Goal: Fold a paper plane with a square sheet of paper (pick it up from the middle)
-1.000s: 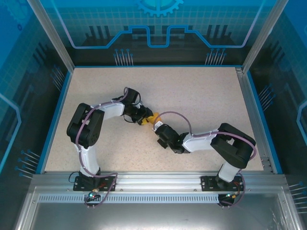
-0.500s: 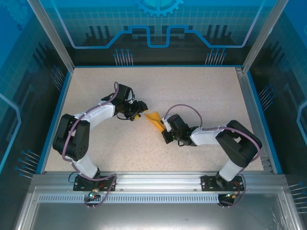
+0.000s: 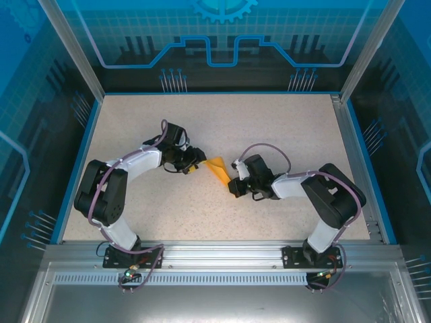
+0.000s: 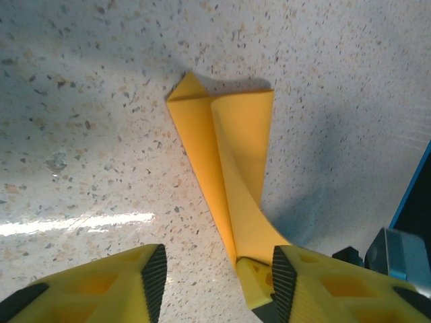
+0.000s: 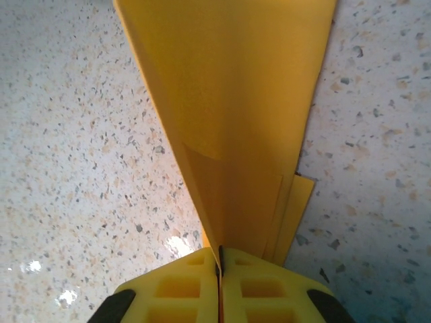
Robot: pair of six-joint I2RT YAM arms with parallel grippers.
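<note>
Orange-yellow paper plane (image 3: pixel 217 167), one; grippers (image 4: pixel 214 272) (image 5: pixel 219 266), two.

- Left arm is stretching low and inward, its tool (image 3: pixel 196 164) hanging with jaws parted.
- Right arm is lying low, its tool (image 3: pixel 233 182) clamping the paper (image 3: pixel 217 168).

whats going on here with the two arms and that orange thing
Two robot arms are working on a small orange paper on the speckled table. The right tool is pinched shut on the narrow end of the paper, which is creased and partly folded. The left tool sits close by it with its jaws apart, holding nothing. It is not a finished plane yet.
</note>
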